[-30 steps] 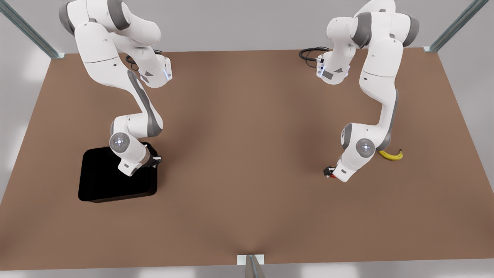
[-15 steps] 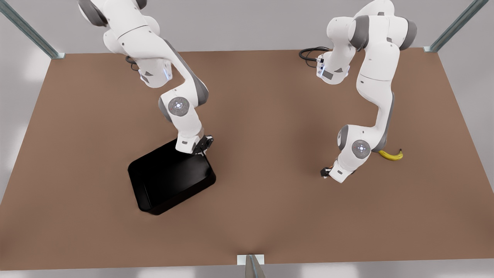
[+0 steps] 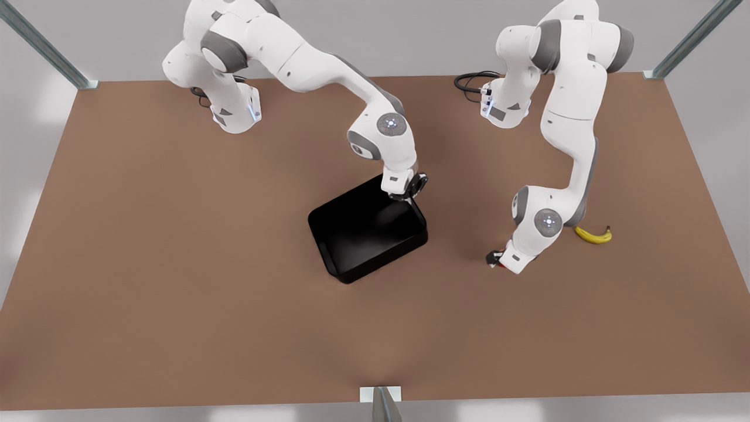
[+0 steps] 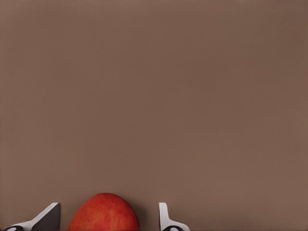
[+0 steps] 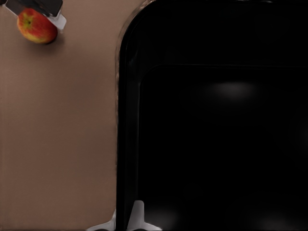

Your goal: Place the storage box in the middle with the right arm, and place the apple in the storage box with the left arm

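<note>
Storage box [image 3: 366,231]: lying close to the middle of the brown table [image 3: 176,264], turned askew to the table's edges, and gripped at its far corner on the front view's right by the right gripper [image 3: 410,196]. Pinching the low wall there, one finger [image 5: 138,216] inside the rim and the other outside, closed on it. Not telling from these views whether the base is already resting on the table or hanging just above it.

Judging the step in hand to be setting the box down. Doing it well means lowering gently until the base is lying flat, then opening and rising straight up so the fingers are not dragging the wall along. Squaring the box first may be worth it, since a one-corner grip is apt to let it swing.

Apple [image 4: 103,213]: sitting on the table well apart from the box, towards the front view's right, with the left gripper [image 3: 495,258] hanging over it. Straddling it with fingers [image 4: 50,214] spread wide, a gap showing on each side, so not yet gripping. Waiting there for the box seems wise, and closing evenly, because the round fruit may roll.

Banana [image 3: 595,235]: lying behind that arm, out of the way.
</note>
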